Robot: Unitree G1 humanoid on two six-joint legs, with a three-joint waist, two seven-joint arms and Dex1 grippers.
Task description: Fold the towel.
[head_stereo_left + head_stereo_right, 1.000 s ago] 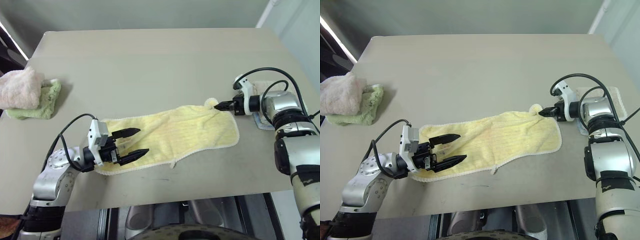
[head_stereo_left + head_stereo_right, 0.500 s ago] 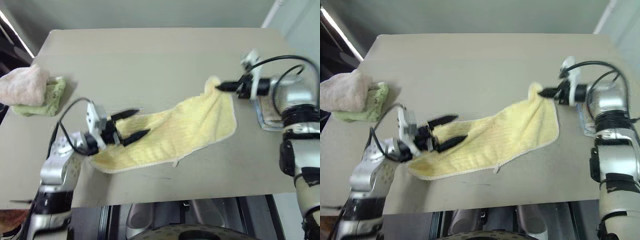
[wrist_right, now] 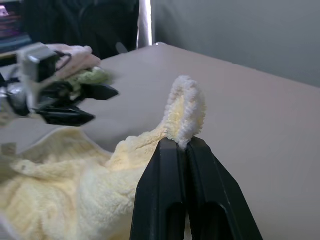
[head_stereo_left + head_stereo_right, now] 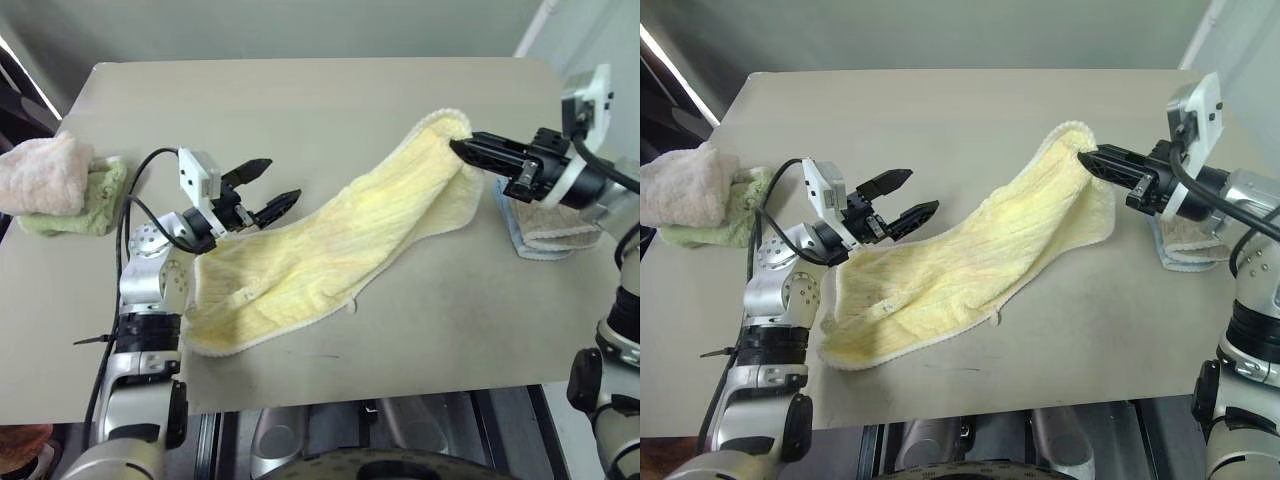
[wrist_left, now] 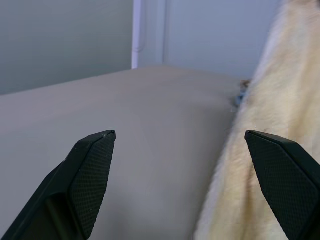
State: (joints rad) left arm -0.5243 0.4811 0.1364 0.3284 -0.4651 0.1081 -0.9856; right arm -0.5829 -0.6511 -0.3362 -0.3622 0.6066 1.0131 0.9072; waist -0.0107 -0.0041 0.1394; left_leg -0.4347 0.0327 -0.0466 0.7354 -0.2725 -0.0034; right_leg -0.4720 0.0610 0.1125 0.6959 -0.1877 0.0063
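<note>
The towel (image 4: 340, 245) is soft and yellow, and it lies in a long slant across the tabletop (image 4: 300, 110). One end rests flat on the tabletop, close to our left arm. The other end is up in the air — our right end effector (image 4: 462, 147) has its two black fingers pinched tight on that corner, and a little loop of the fluffy hem sticks out past the tips. From there the towel hangs down to the tabletop.

Our left end effector (image 4: 272, 185) is spread wide and holds nothing. It hovers just above the low end of the towel and points toward the raised corner.

At the left edge of the tabletop sits a pink towel (image 4: 45, 175) on top of a green towel (image 4: 85, 205). By our right arm lies a folded beige towel (image 4: 550, 230) — the right arm partly hides it.
</note>
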